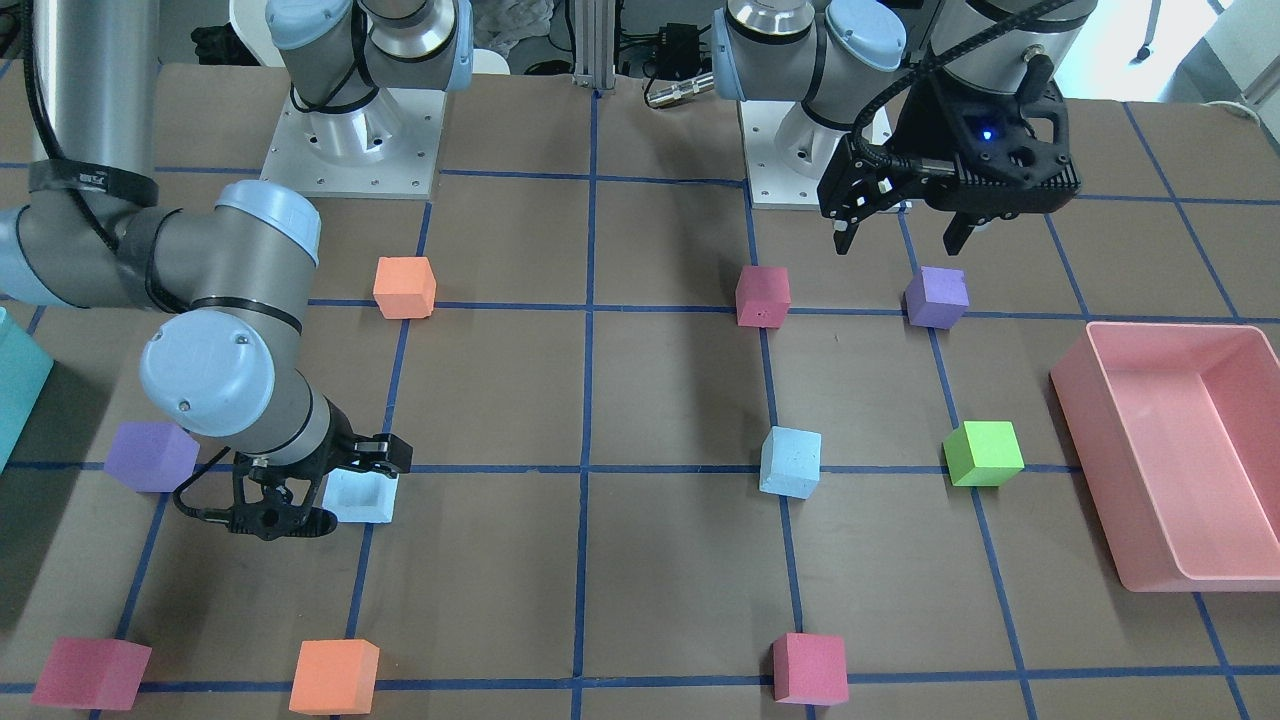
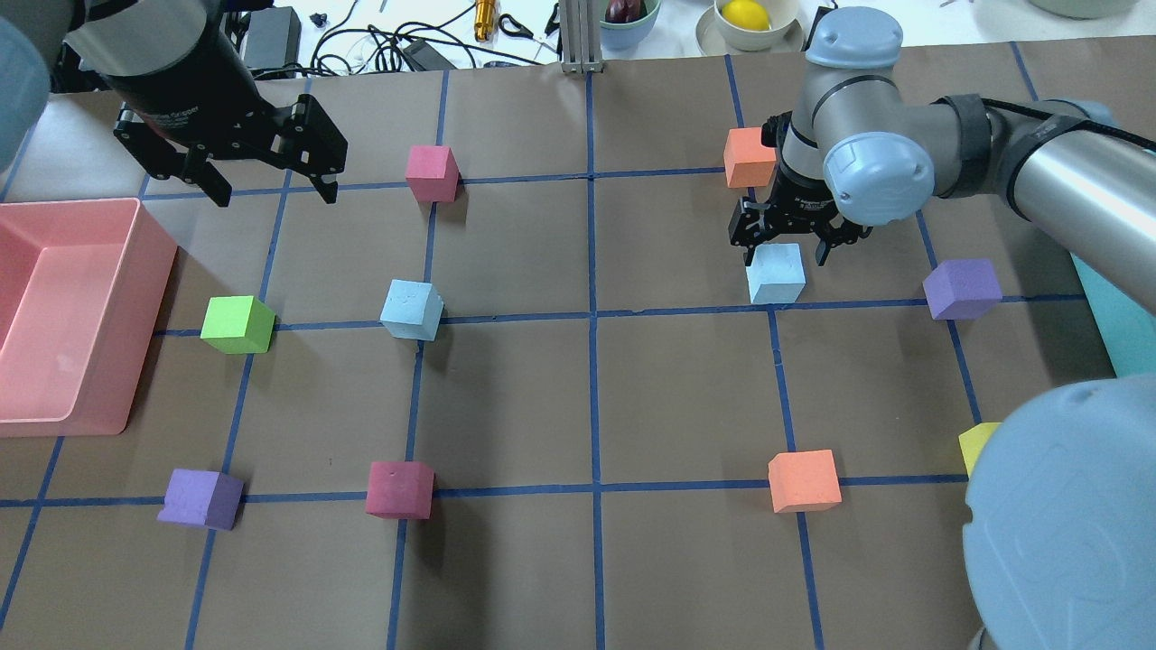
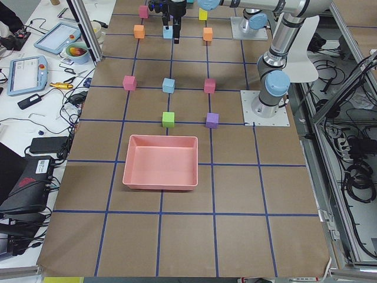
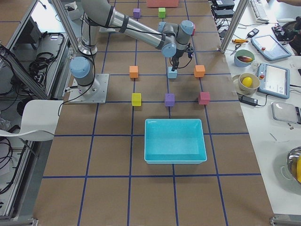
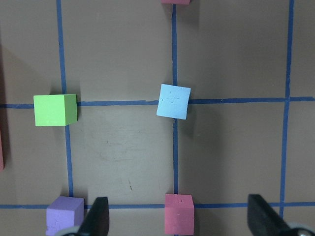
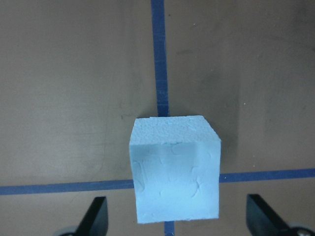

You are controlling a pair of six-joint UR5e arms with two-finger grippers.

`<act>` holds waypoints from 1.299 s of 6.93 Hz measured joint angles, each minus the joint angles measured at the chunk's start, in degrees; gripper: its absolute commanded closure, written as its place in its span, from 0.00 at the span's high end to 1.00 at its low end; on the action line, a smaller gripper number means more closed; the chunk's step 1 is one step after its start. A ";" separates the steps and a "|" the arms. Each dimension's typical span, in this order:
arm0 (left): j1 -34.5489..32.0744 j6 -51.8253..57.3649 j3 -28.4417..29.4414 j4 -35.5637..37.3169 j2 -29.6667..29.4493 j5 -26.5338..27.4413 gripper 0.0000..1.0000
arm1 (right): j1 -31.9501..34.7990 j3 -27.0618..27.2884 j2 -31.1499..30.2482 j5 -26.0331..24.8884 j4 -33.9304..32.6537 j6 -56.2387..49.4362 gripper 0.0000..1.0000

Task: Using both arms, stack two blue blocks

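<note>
The right tool point(image 2: 785, 258), released, hovers above one blue block point(image 2: 777, 276); the left tool point(image 2: 276, 195) hangs released, high. A shallow closure may tilt the block, spoiling the stack

left arm point(image 1: 785, 40) and right arm point(image 1: 95, 250): silver-grey tubes, light blue joint caps point(image 1: 205, 370), black cables point(image 1: 900, 85), bolted white base plates point(image 1: 350, 160).
</note>
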 measured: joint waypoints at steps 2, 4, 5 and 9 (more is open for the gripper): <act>-0.13 0.02 -0.18 0.00 0.19 0.04 1.00 | -0.06 0.72 1.93 0.06 -1.98 -0.79 0.64; 0.02 0.08 -0.52 0.06 0.34 -0.12 1.00 | -0.07 0.80 3.00 0.11 -4.02 -1.03 0.00; 0.15 0.07 -0.63 0.08 0.48 -0.15 1.00 | -0.08 0.80 3.08 0.09 -4.31 -1.06 0.00; 0.17 -0.02 -0.84 0.00 0.65 -0.13 1.00 | 3.19 0.38 -1.35 2.01 -1.23 3.07 0.00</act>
